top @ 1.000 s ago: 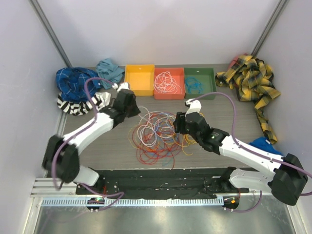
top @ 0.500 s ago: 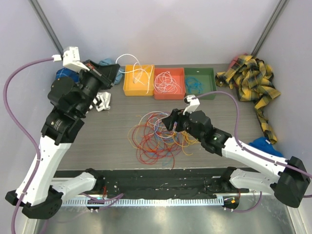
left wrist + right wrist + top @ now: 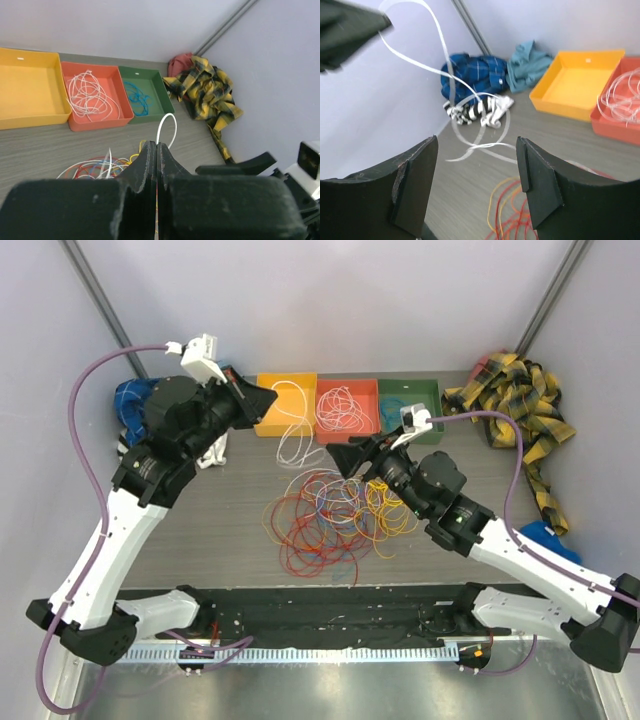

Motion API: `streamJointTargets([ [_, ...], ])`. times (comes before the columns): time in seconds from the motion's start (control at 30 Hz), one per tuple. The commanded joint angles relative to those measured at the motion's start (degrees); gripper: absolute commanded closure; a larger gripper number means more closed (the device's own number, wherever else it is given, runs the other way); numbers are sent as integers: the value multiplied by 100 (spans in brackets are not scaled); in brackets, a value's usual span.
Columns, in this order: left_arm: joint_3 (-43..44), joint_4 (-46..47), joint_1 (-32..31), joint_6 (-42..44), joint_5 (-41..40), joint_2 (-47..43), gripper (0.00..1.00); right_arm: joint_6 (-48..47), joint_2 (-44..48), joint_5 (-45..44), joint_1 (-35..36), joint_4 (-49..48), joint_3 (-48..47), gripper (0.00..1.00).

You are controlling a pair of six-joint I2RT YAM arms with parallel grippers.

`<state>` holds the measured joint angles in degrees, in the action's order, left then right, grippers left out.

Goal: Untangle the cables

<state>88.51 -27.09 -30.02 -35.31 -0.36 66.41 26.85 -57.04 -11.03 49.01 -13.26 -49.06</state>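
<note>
Left tool (image 3: pixel 157 148), white cable (image 3: pixel 168 115) — grey table (image 3: pixel 230 525), lilac walls (image 3: pixel 330 300)

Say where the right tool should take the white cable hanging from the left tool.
Take the white cable on its free-hanging stretch under the left tool, above the pile, coming level from the right: there it hangs in more than one strand, with loops that cross each other.

Bench (image 3: pixel 230 540): matt grey wood-grain finish. Trays (image 3: pixel 30 75): smooth plastic, slight sheen. Cables (image 3: pixel 320 515): thin, smooth plastic sheath. Plaid cloth (image 3: pixel 515 405): soft woven fabric, matt. Left end effector (image 3: pixel 156 150): matt black, grainy surface; right end effector (image 3: pixel 476 142) the same.
</note>
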Motion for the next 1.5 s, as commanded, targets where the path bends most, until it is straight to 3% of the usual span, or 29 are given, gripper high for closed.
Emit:
streamJointTargets([
  [0.0,-149,46,-127,68,308,-94,100,-321,-332,-198,20,-388,-586,28],
  [0.4,-255,-59,-303,121,300,-181,100,-602,-1679,-233,20,-186,-1747,30],
  [0.47,-273,-94,-303,147,291,-225,100,-646,-1846,-356,12,-195,-1835,42],
  [0.5,-264,-121,-303,173,291,-251,100,-646,-1881,-409,12,-151,-1870,60],
  [0.57,-255,-165,-303,200,256,-269,100,-646,-1925,-523,20,-133,-1871,71],
  [0.6,-273,-182,-303,226,247,-304,100,-655,-1917,-541,12,-159,-1853,81],
  [0.7,-325,-200,-311,261,151,-374,100,-681,-1855,-698,3,-142,-1835,99],
  [0.77,-448,-174,-303,279,72,-453,100,-716,-1741,-708,3,-81,-1853,99],
  [0.87,-825,-156,-303,235,-262,-524,84,-830,-1548,-804,12,278,-2072,99],
  [0.9,-1009,-104,-303,235,-324,-533,63,-874,-1495,-839,3,410,-2160,99],
  [0.93,-1176,-86,-303,122,-385,-533,47,-935,-1460,-892,3,629,-2317,99],
  [1.0,-1747,-25,-303,-45,-569,-550,20,-1015,-1293,-1033,12,824,-2441,99],
  [1.07,-2430,325,-303,-308,-658,-655,0,-1085,-1188,-1094,12,1087,-2617,99],
  [1.3,-4410,2416,-303,-1196,-939,-1296,0,-1410,-1152,-1208,12,1975,-3197,99],
  [1.47,-4816,3296,-303,-1312,-993,-1508,0,-1464,-1222,-1218,12,2371,-3365,99],
])
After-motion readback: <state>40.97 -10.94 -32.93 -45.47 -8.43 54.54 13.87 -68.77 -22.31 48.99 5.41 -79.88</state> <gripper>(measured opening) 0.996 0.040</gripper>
